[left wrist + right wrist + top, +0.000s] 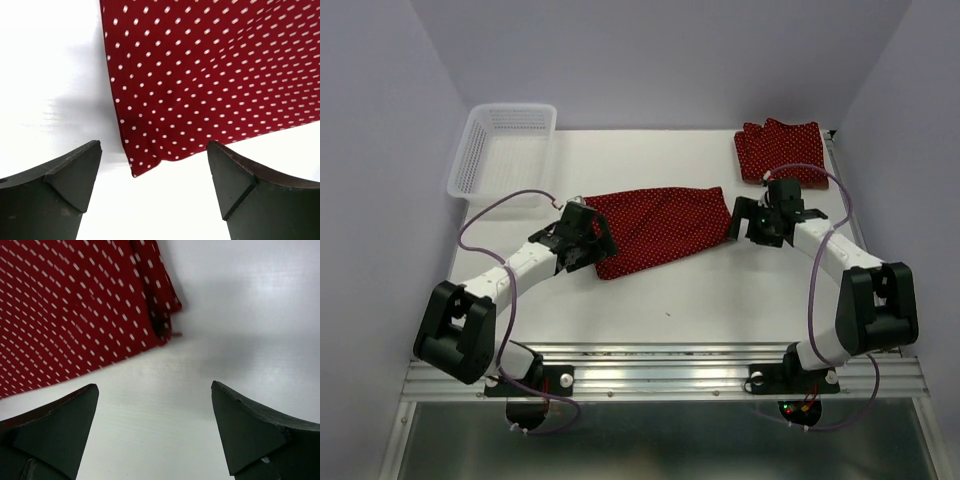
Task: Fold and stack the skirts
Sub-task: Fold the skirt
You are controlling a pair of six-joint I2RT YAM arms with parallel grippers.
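I see spread skirt (pixel 655 228) & folded skirt (pixel 778 150) dk red w/ white dots; basket (pixel 470 165) white lattice, table (pixel 700 300) white.

No text, label, brand, number or sign can be read in any of the views.

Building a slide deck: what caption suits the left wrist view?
Open left claw poised at the corner of a red dotted skirt on the white table.
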